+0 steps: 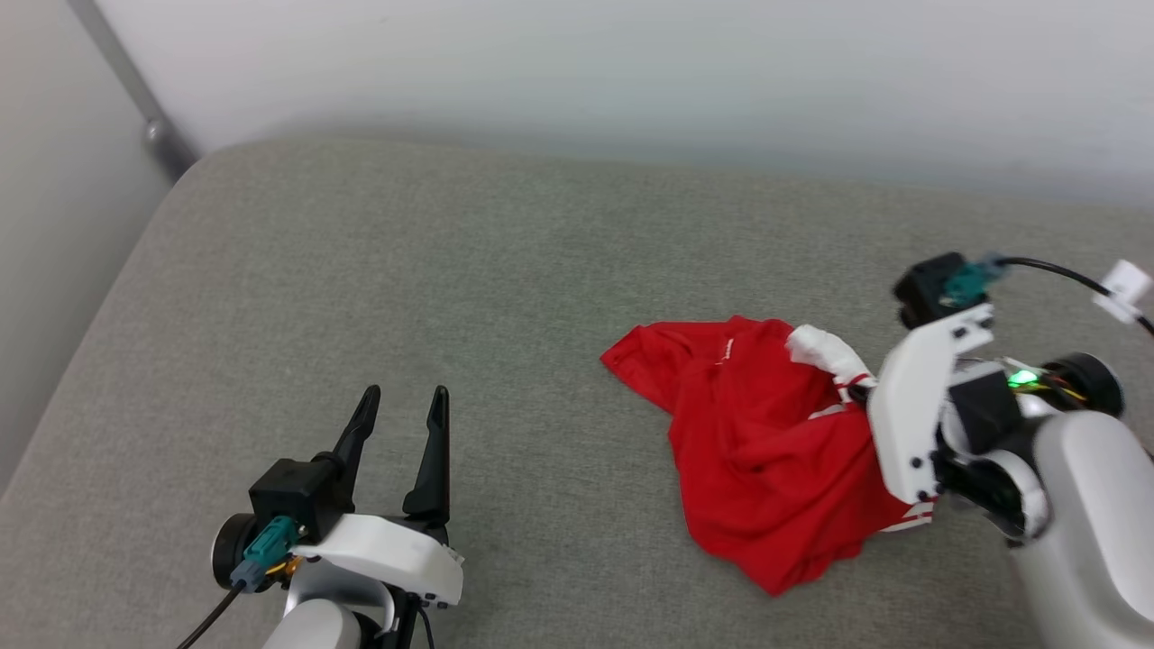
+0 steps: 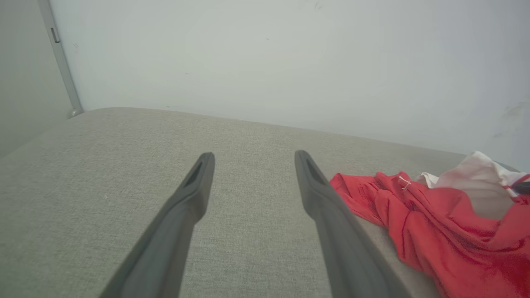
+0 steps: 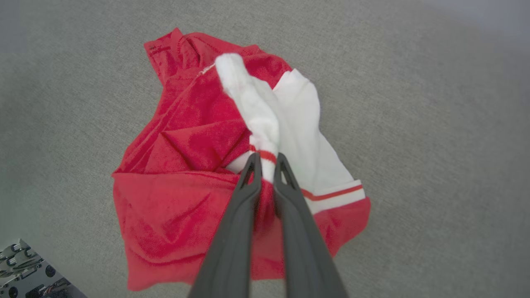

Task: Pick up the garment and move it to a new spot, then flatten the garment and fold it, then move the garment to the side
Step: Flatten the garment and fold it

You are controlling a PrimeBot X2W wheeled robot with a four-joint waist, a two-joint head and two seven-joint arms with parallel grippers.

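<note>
On the grey cushion [image 1: 361,270], crumpled red shirt [image 1: 766,451] to my right.
From the head, my right gripper [image 1: 856,389] sits at its white sleeve [image 1: 825,347] while my left gripper [image 1: 406,392] hovers apart, spread wide. Left wrist: fingers [image 2: 194,194] parted over bare cushion, shirt just beside. Right wrist: fingers [image 3: 240,215] pinched shut on the striped sleeve hem.

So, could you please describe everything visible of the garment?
The garment is a red knit shirt with white sleeves edged in red-and-white stripes. It lies crumpled on the grey fabric surface, right of centre in the head view. The right gripper pinches a bunched sleeve at its trim.
</note>
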